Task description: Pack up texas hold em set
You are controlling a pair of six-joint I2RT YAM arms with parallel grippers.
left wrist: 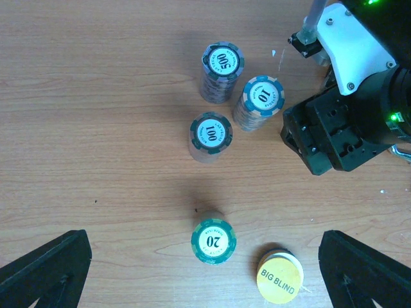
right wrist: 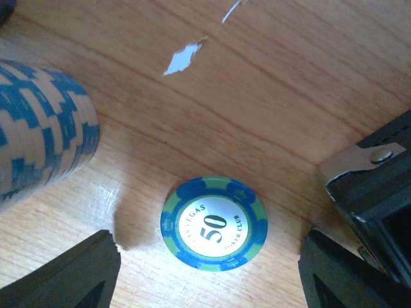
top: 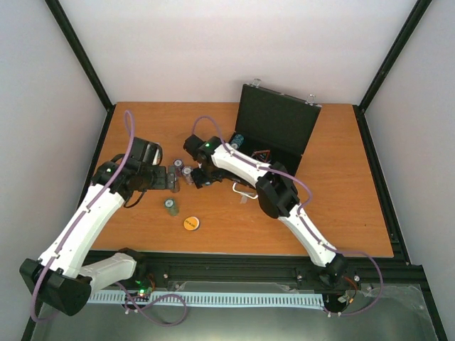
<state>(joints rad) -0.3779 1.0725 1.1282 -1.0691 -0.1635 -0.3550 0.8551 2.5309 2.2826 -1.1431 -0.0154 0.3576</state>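
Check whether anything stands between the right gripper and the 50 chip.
Nothing visible does. The 50 chip lies flat on bare wood, in the gap between the open fingers of the right gripper. The blue-and-tan chip stack stands to one side and the black case corner to the other, both clear of the chip.

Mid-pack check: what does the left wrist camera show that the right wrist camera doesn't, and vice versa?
Left wrist only: the 500 stack, 100 stack, 20 stack and the yellow BIG BLIND disc, plus the right arm. Right wrist only: a blue-green 50 chip lying flat, and a case corner with its silver fitting. Both: the wooden table, and probably the blue-and-cream 10 stack, seen side-on in the right wrist view.
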